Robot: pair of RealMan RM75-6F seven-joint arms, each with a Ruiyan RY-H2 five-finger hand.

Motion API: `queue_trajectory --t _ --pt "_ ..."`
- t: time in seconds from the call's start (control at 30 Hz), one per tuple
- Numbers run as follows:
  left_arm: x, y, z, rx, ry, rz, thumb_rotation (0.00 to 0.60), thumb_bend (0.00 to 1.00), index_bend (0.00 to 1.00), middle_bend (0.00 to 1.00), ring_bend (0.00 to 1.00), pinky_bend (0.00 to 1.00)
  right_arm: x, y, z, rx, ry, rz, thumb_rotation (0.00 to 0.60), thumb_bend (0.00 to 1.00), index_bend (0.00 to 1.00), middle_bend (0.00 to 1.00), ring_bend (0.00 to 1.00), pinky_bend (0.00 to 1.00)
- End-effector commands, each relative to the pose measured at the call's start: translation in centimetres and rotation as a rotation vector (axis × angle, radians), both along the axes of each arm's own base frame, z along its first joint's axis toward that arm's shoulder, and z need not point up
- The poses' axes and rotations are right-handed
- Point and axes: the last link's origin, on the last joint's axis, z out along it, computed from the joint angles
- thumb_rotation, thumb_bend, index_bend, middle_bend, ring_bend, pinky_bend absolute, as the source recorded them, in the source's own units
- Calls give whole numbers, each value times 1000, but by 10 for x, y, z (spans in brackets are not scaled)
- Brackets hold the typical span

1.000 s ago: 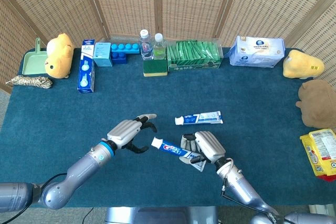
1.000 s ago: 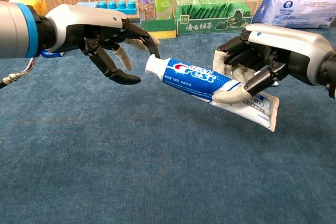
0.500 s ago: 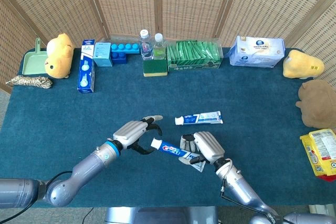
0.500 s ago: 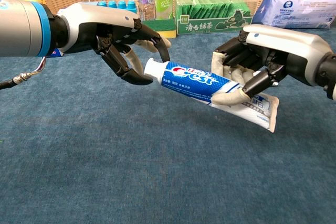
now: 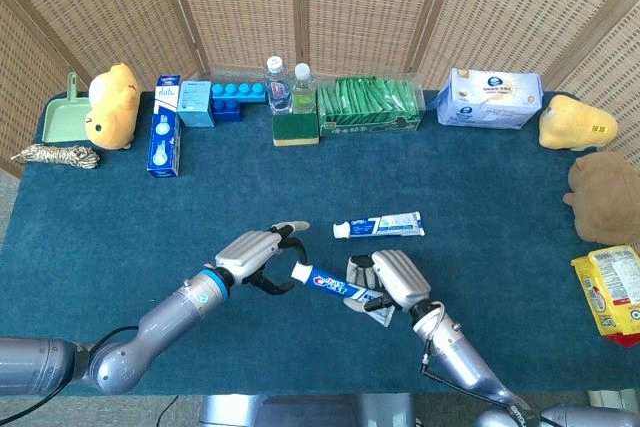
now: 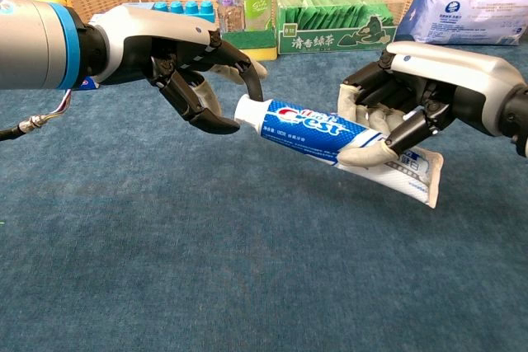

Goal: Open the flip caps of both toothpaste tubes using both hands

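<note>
Head view: the right hand (image 5: 392, 280) grasps the held toothpaste tube (image 5: 337, 286) by its rear half, clear of the table (image 5: 120, 237); the white flip cap (image 5: 299, 272) points toward the left hand (image 5: 252, 255), whose fingers now curl about it, having closed the gap that lay between fingertips and cap a second ago. The second toothpaste tube (image 5: 379, 225) lies flat on the cloth just beyond both hands, untouched, cap apparently shut. Chest view: the right hand (image 6: 417, 92) wraps the tube (image 6: 330, 133) from above with the pale thumb (image 6: 360, 157) pressed across its near, printed face, crimped tail behind the fingers. The left hand (image 6: 177, 59) brackets the cap (image 6: 247, 110), dark fingertips (image 6: 216, 125) at its lower edge and another over its top; whether they truly pinch it or merely touch cannot be told. The approach seems finished, so prying the lid is likely the step in hand; both caps remain to be opened.
</note>
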Motion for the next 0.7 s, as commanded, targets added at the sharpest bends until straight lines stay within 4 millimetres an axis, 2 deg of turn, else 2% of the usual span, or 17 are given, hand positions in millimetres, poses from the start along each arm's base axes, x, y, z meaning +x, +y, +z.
queue_trajectory --t 0.03,0.7 --pt "0 1 0 2 -2 4 600 283 378 89 60 299 0 0 0 -1 4 2 600 444 912 719 671 737" --pt "0 1 -6 4 -6 20 600 339 417 112 71 315 1 3 1 -5 14 8 600 444 912 719 671 737"
